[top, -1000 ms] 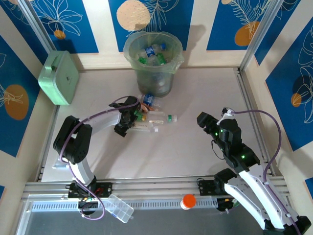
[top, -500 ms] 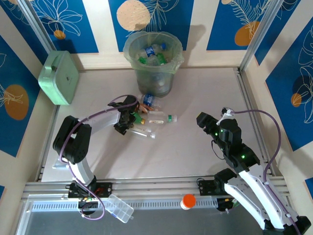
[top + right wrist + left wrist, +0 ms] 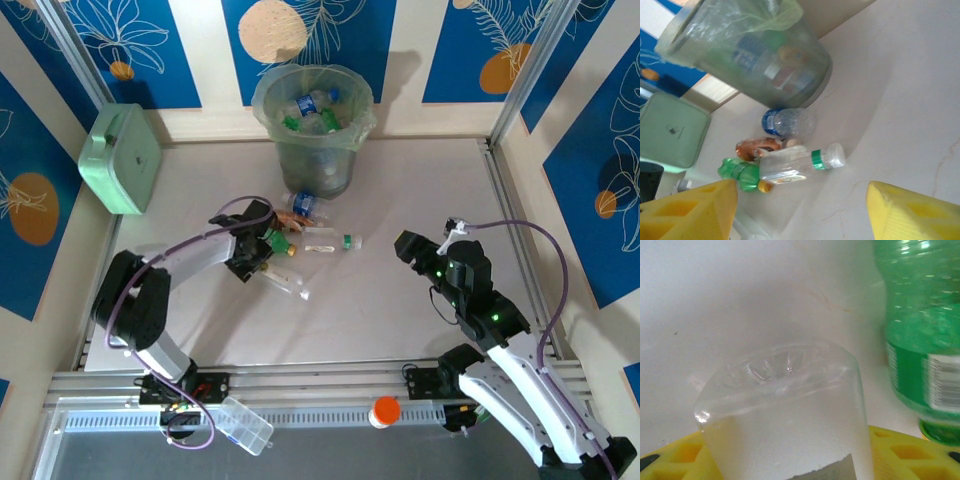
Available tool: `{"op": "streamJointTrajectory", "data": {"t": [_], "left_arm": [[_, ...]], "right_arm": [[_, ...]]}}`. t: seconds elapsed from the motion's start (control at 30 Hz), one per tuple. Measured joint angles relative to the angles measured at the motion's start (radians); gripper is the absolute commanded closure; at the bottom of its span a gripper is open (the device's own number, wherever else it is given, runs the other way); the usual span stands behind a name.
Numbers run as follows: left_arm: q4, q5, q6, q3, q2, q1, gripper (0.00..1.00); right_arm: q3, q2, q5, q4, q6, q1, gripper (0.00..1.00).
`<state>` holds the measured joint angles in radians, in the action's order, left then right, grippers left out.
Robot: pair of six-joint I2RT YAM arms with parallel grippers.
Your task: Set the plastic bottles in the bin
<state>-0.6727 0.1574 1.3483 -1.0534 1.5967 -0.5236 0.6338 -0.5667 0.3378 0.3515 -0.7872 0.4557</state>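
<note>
Since my left gripper [image 3: 254, 258] has narrowed over the last second from wide to snug, I log the pick as under way. Its yellow fingers [image 3: 675, 460] now sit on both sides of a clear bottle [image 3: 790, 415] and pinch it, with the base pointing away from my wrist. My elbow has swung out to the left, and the bottle has come a little out of the cluster towards the near side.

Judgement: the hold looks taken but is not proven, since the bottle still lies low over the table [image 3: 400, 180]. The lift and carry are yet to do.

A green bottle [image 3: 920, 340] lies just beside the held one. Three more loose bottles lie near it, at the foot of the bin [image 3: 310, 170]. The bin stands beyond the cluster, well apart from my left hand, with several bottles already inside.

My right gripper [image 3: 404, 246] has its fingers spread and holds nothing. It is well apart to the right and faces the cluster
</note>
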Motion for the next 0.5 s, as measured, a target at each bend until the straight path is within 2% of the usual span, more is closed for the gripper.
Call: {"op": "streamJointTrajectory", "data": {"t": [0.1, 0.3, 0.4, 0.5], "left_arm": [[0.076, -0.003, -0.085, 0.047, -0.124, 0.000, 0.53], [0.442, -0.110, -0.303, 0.240, -0.426, 0.000, 0.50], [0.623, -0.208, -0.395, 0.283, -0.495, 0.000, 0.50], [0.772, -0.309, -0.454, 0.283, -0.507, 0.000, 0.50]], "right_arm": [[0.000, 0.000, -0.085, -0.044, 0.037, 0.003, 0.30], [0.000, -0.019, -0.303, -0.182, 0.085, 0.003, 0.28], [0.000, -0.054, -0.401, -0.245, 0.088, 0.003, 0.26], [0.004, -0.106, -0.502, -0.299, 0.085, 0.003, 0.20]]}}
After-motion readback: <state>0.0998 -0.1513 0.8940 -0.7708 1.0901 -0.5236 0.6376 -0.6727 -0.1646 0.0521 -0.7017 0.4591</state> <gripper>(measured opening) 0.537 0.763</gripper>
